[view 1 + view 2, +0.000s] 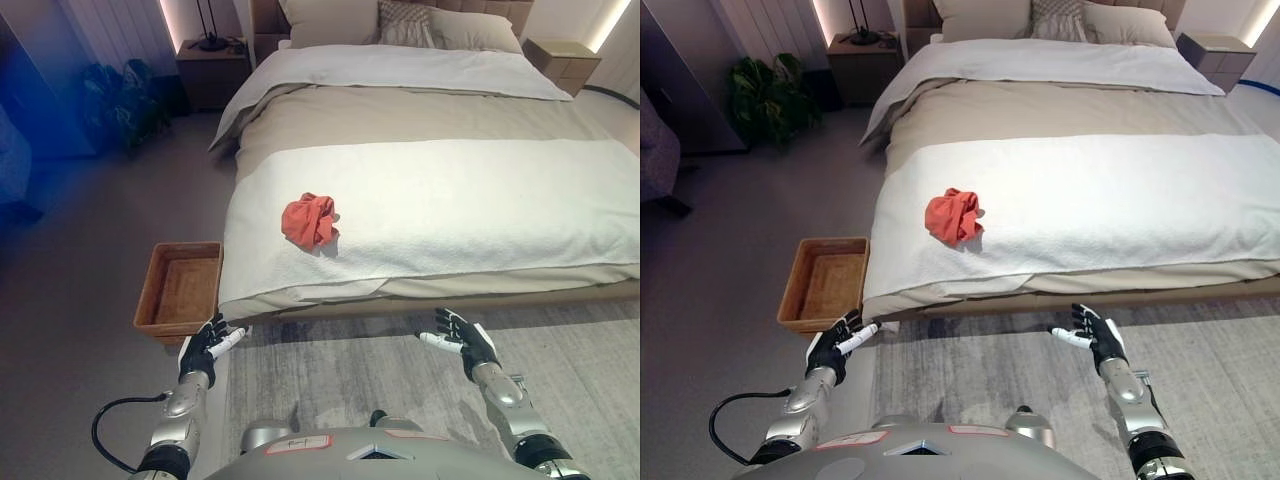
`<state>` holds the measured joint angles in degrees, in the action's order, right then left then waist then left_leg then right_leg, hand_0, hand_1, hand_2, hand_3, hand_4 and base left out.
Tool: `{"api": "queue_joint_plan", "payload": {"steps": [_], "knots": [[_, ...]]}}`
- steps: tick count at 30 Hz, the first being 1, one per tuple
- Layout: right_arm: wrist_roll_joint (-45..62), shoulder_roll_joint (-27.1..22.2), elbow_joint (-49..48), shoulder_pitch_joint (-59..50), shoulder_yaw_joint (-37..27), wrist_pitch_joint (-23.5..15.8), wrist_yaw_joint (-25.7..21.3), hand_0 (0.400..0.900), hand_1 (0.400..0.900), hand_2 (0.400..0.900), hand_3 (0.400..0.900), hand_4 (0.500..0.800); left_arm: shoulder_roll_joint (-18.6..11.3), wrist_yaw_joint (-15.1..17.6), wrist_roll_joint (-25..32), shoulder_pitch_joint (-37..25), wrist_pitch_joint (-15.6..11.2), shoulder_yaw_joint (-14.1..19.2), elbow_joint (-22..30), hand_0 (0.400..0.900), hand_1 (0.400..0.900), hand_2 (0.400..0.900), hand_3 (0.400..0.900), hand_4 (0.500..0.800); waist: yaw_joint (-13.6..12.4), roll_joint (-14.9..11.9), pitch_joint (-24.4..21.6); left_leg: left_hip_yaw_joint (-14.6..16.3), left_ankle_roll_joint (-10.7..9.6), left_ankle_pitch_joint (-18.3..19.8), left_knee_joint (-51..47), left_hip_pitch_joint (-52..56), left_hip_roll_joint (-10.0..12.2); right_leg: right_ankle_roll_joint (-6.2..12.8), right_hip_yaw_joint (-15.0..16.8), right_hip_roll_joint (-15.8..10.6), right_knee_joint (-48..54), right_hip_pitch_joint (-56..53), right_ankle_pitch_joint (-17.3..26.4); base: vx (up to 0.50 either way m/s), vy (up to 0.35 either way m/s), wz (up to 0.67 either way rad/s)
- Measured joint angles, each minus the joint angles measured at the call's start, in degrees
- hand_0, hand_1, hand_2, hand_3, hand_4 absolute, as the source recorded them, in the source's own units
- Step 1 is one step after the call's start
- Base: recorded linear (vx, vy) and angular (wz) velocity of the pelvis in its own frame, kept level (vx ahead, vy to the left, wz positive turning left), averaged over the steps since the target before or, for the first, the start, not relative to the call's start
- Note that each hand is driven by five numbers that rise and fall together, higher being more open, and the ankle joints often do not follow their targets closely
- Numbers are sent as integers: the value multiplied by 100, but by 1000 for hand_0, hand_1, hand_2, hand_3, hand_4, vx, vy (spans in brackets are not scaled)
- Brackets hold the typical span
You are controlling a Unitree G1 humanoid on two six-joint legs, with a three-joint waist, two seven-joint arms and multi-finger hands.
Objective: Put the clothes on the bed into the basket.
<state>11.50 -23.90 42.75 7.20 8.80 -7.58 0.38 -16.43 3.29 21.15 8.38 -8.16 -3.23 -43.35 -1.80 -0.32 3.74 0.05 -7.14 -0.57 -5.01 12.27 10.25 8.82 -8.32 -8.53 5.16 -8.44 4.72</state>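
Fingers of both dark hands are spread and relaxed, grasping nothing: the left hand (205, 345) hovers just off the near left corner of the wide bed (480, 210) with its white blanket, the right hand (462, 338) below the bed's near edge. One crumpled red-orange cloth (308, 220) lies on the bed's blanket, toward its left side. An empty rectangular woven brown basket (181, 290) sits on the floor against the bed's left near corner.
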Motion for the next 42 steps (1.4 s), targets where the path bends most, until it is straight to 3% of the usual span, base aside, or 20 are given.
{"api": "queue_joint_plan", "payload": {"steps": [23,32,38,39,40,42], "knots": [[0,0,-1,0,0,0,2,900,900,900,900,800,-1,4,48,0,0,3,0,900,900,900,900,800,-1,-16,0,16,-4,4,-19,-19,-12,12,21,-11,-16,33,-14,4,9,0],[0,26,0,-25,0,2,2,900,900,900,900,800,-39,7,51,-1,0,8,0,900,900,900,900,800,-2,-97,20,63,12,25,-19,-39,-155,4,137,-145,-114,131,-5,10,118,-3],[2,70,4,-73,-5,66,0,900,900,900,900,800,-94,3,53,-36,0,4,1,900,900,900,900,800,-8,-211,61,107,157,71,0,-4,-471,52,203,-467,-374,250,-77,27,206,6],[6,85,8,-88,-5,73,-1,900,900,900,900,800,-104,1,52,-74,0,5,2,900,900,900,900,800,-14,-271,89,111,240,86,70,-8,-607,61,236,-600,-536,320,-135,-31,247,16],[10,104,24,-109,-15,76,-14,900,900,900,900,800,-109,1,51,-138,6,-4,0,900,900,900,900,800,2,-384,168,85,514,184,216,-61,-822,74,230,-815,-739,359,-188,-49,249,12],[14,145,145,-155,-13,91,-11,900,900,900,900,800,-143,7,50,-211,10,-49,39,900,900,900,900,800,-9,-465,199,70,573,275,403,-162,-1079,-18,323,-1075,-1128,548,-289,-27,254,4]]}}
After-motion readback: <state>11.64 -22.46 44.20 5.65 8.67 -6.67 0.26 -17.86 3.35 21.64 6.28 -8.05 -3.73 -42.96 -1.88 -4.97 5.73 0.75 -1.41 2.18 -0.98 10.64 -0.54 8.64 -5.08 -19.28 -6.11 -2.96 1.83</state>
